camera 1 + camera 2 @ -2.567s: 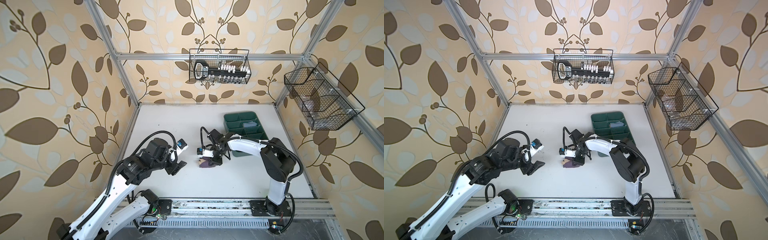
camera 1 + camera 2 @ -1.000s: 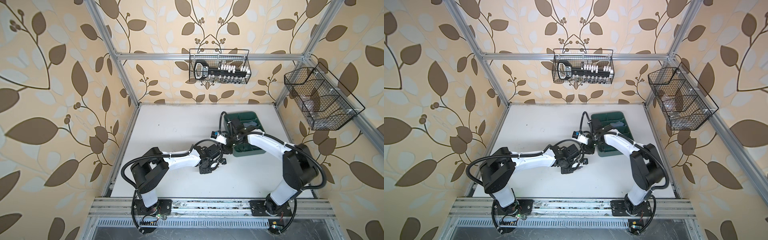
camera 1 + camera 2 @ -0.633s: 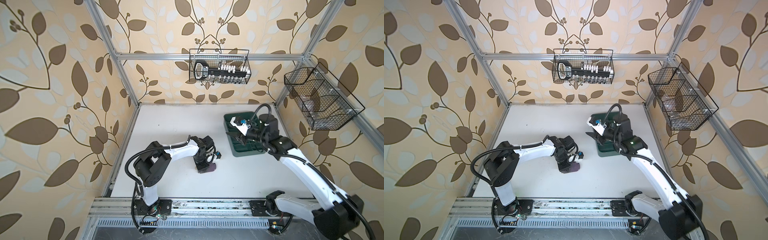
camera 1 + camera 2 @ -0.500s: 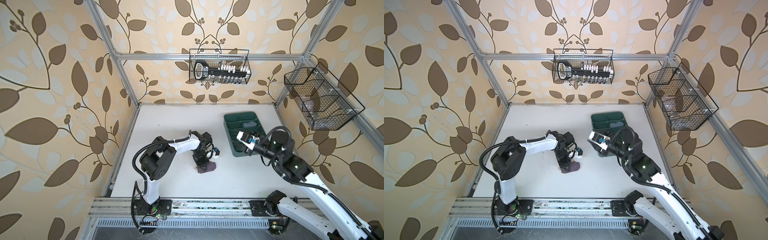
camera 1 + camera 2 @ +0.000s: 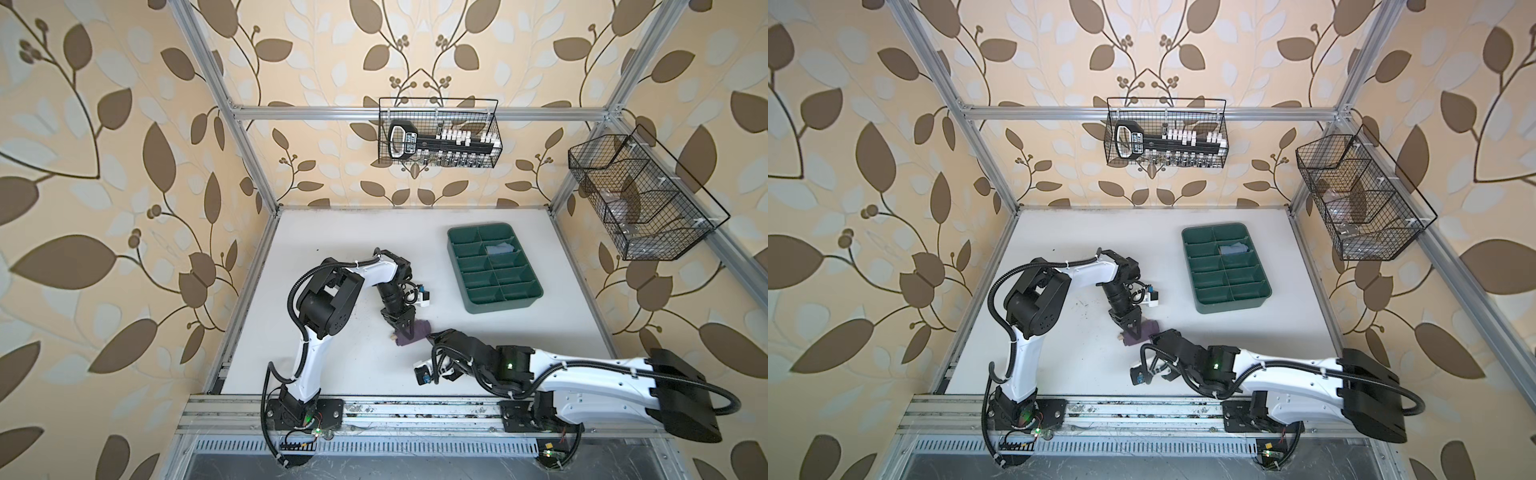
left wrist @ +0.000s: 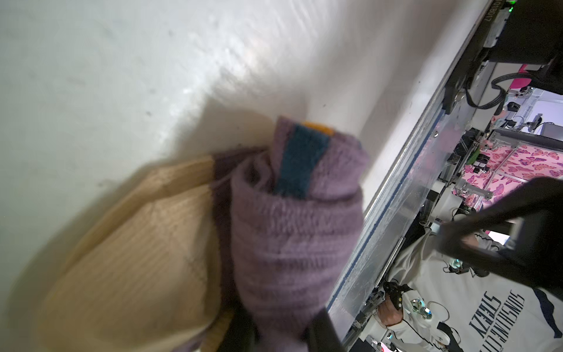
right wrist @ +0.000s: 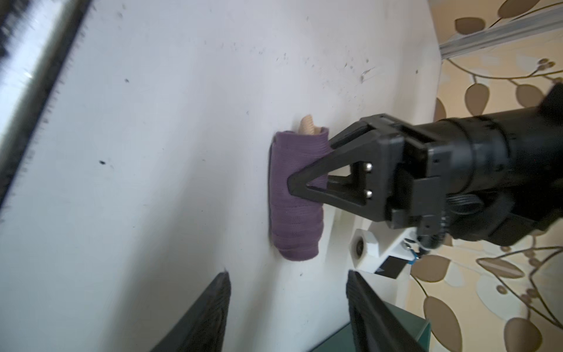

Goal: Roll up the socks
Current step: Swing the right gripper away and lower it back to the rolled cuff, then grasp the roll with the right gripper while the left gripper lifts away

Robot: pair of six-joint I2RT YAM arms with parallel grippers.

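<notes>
The purple sock (image 7: 289, 231) is seen rolled and pinched by the narrowly set left end effector (image 7: 307, 183), the right end effector (image 7: 288, 275) is spread empty, and the grey-blue sock (image 5: 500, 248) seems stowed in the tray (image 5: 498, 305).

The sock (image 6: 292, 243) is showing purple, a tan toe, and blue and orange stripes; the tray (image 5: 503, 304) is looking dark green, the wallpaper (image 5: 124, 208) brown-leaved beige.

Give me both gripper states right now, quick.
Left gripper: closed, pinching the purple sock roll on the table.
Right gripper: open, holding nothing.
</notes>
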